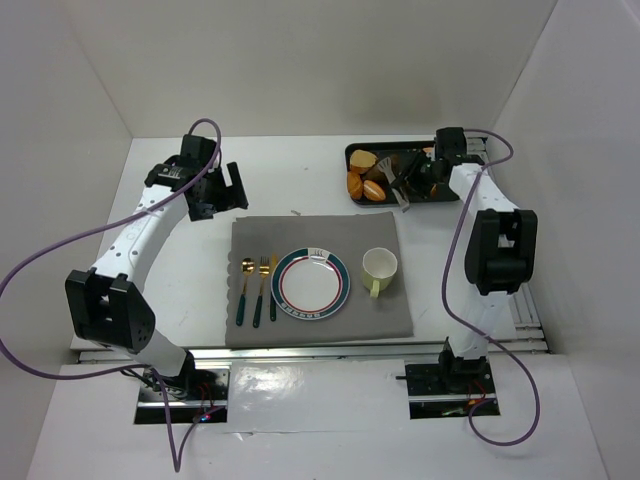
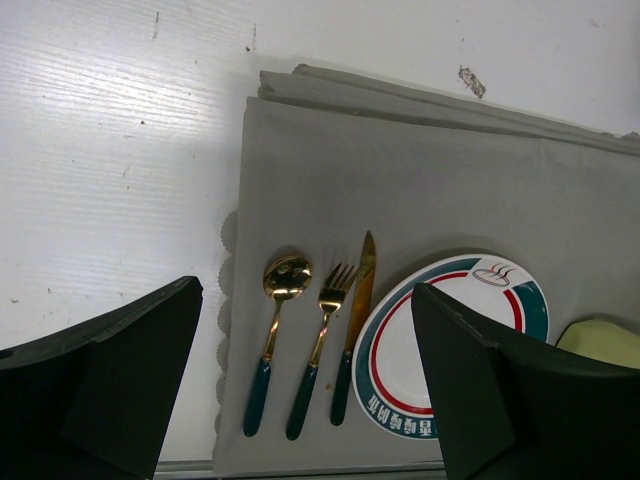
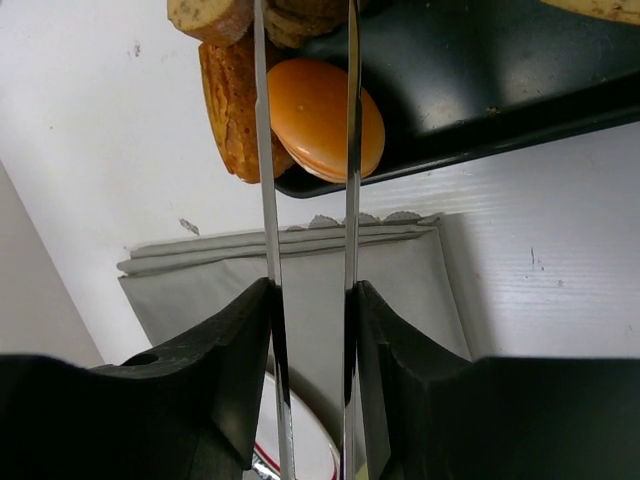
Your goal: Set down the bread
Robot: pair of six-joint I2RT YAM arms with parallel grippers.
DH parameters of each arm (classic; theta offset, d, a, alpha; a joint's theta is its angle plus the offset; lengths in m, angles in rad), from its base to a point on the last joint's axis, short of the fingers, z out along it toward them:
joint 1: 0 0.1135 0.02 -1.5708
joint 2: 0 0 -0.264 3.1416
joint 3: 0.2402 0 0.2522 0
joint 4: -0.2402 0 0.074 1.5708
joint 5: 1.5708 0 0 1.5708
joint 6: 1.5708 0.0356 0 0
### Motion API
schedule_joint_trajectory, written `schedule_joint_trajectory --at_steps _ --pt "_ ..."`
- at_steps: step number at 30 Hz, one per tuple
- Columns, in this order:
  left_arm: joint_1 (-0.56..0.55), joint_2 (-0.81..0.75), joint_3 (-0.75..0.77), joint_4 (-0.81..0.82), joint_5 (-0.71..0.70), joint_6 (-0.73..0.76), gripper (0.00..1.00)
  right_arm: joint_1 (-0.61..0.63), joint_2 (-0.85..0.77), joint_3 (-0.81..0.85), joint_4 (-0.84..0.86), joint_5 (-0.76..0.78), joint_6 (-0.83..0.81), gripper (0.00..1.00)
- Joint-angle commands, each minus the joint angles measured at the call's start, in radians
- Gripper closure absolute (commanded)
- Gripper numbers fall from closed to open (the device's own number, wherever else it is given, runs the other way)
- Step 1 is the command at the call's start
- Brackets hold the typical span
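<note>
The left fingers [image 2: 120,380] stand wide apart above the cutlery [image 2: 320,340] on the grey placemat [image 2: 450,190]. The right fingers [image 3: 210,370] clamp metal tongs [image 3: 351,100], whose blades frame a round orange bun [image 3: 320,120] lying in the black tray's [image 3: 480,90] corner on the table [image 3: 90,130].

The bread [image 1: 372,188], golden-brown pieces including a glossy round bun [image 3: 325,118] and a crusty slice [image 3: 232,110], lies clustered in a black tray [image 1: 390,146] near the counter's [image 1: 290,180] far right corner.
</note>
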Motion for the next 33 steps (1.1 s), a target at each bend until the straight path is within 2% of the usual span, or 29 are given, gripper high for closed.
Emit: schedule_joint_trajectory --at_steps 1,5,13,21,27,33 --pt "0.005 -0.006 0.026 0.012 0.002 0.016 0.01 -0.004 -0.098 0.008 0.058 0.037 -0.002 0.69" --pt "0.005 -0.006 0.026 0.012 0.002 0.026 0.01 -0.004 -0.127 0.020 0.015 0.063 -0.011 0.74" --pt "0.005 -0.006 0.026 0.022 0.002 0.026 0.01 -0.013 -0.207 0.040 -0.048 0.115 -0.051 0.74" --pt "0.015 -0.006 0.046 0.022 0.002 0.014 0.01 -0.013 -0.253 0.129 -0.205 0.036 -0.236 0.74" --pt "0.050 -0.006 0.057 0.042 0.073 -0.007 0.01 0.100 -0.283 0.207 -0.325 -0.021 -0.351 0.74" --pt "0.068 -0.006 0.066 0.042 0.073 -0.007 0.01 0.270 -0.337 0.152 -0.431 -0.056 -0.437 0.74"
